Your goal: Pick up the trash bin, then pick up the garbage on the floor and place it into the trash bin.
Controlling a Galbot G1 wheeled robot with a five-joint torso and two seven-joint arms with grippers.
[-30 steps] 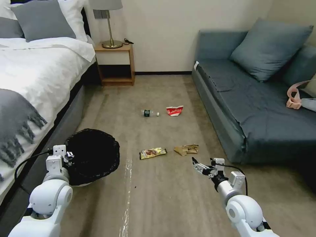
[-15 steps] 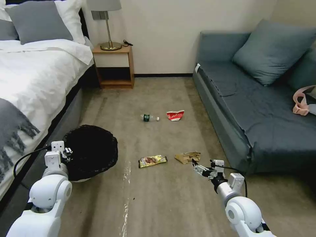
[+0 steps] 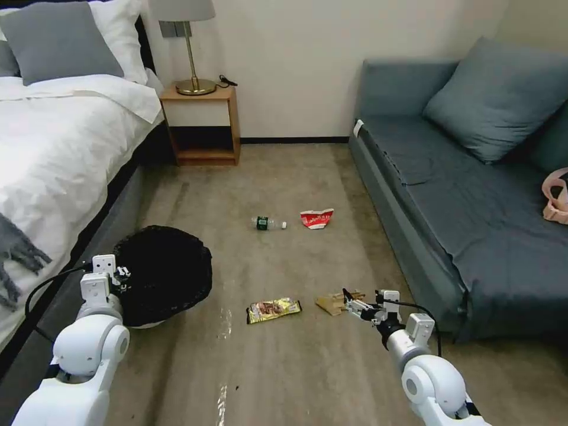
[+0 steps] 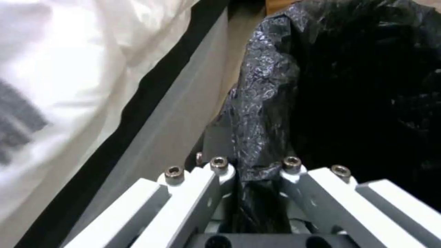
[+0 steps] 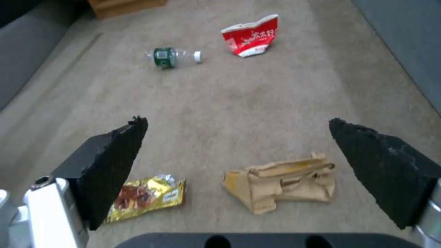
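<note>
The trash bin (image 3: 163,275), white and lined with a crinkled black bag, is at my left by the bed. My left gripper (image 3: 121,273) is shut on its bag-covered rim (image 4: 257,172). The garbage lies on the carpet. A crumpled tan paper (image 3: 331,303) (image 5: 285,182) sits just ahead of and below my open right gripper (image 3: 349,303) (image 5: 239,124). To its left lies a gold-brown snack wrapper (image 3: 274,309) (image 5: 147,196). Farther off are a clear bottle with a green label (image 3: 267,223) (image 5: 172,56) and a red-white carton (image 3: 316,218) (image 5: 250,36).
A white bed (image 3: 53,148) runs along the left and a blue-grey sofa (image 3: 473,207) along the right. A wooden nightstand (image 3: 201,124) with a lamp stands against the far wall. Carpet stretches between them. A pink item (image 3: 556,204) lies on the sofa.
The whole view has shifted as I moved forward, so the litter sits lower and nearer. My right gripper is still well above the tan paper. The left gripper still holds the bin.
</note>
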